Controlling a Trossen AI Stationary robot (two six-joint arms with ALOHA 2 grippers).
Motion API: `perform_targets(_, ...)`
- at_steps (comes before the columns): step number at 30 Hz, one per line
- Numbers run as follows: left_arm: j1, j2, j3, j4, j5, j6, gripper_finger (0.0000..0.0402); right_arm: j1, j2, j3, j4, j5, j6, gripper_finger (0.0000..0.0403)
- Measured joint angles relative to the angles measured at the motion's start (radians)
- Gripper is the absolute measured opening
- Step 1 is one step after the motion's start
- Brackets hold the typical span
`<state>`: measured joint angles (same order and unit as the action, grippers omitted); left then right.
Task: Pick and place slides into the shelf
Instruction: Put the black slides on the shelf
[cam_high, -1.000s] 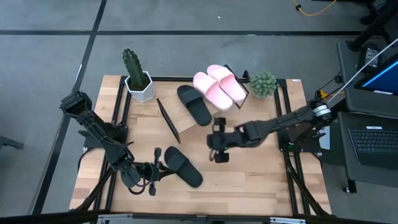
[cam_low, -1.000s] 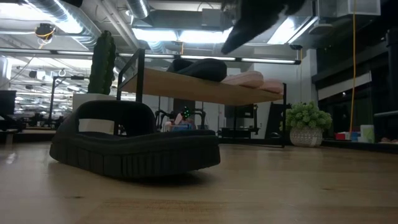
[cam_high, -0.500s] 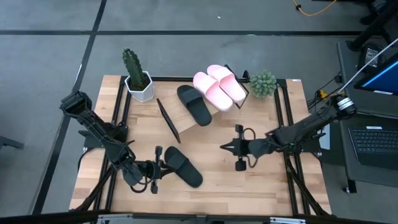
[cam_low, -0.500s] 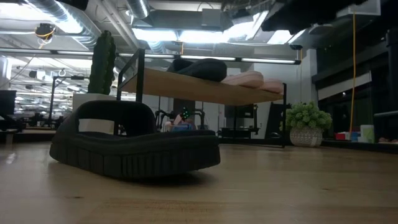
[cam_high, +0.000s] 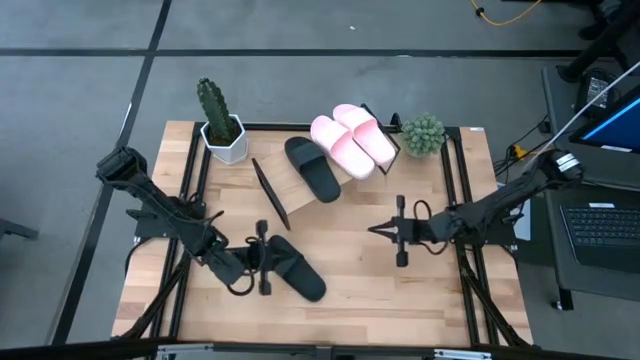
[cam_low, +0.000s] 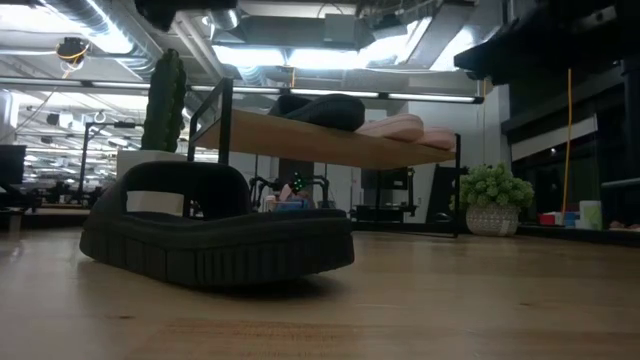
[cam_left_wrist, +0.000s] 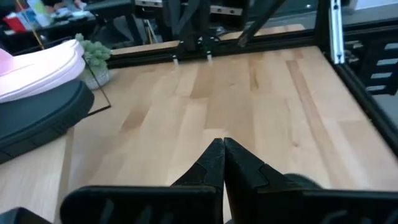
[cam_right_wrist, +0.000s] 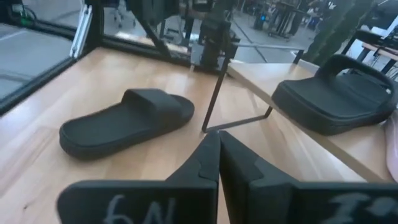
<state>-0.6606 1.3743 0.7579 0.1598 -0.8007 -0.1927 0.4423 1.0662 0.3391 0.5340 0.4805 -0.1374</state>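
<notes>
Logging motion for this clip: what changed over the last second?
The right gripper pulled back from beside the shelf toward the table's right side, jaws shut and empty. The left gripper moved in high above the loose black slide. All four slides stayed put.
</notes>
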Motion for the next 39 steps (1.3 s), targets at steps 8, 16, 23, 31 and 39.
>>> perform_targets(8,-0.034,0.026,0.174,-0.286,-0.112,-0.187,0.0000,0.000,-0.087,-0.087,0.009,-0.053,0.039,0.0005)
perform_targets(16,-0.084,0.177,0.320,-0.382,-0.191,-0.321,0.0000,0.000,-0.104,-0.102,0.009,-0.159,0.027,0.0011)
perform_targets(23,-0.102,0.339,0.491,-0.486,-0.203,-0.483,0.0000,0.000,-0.107,-0.102,0.002,-0.169,0.025,0.0004)
perform_targets(31,-0.088,0.507,0.821,-0.938,-0.143,-0.758,0.0000,0.000,-0.129,-0.101,-0.051,-0.218,0.032,0.0004)
perform_targets(39,-0.065,0.614,1.029,-1.304,0.047,-1.103,0.0000,0.000,-0.232,-0.100,-0.174,-0.249,0.026,0.0004)
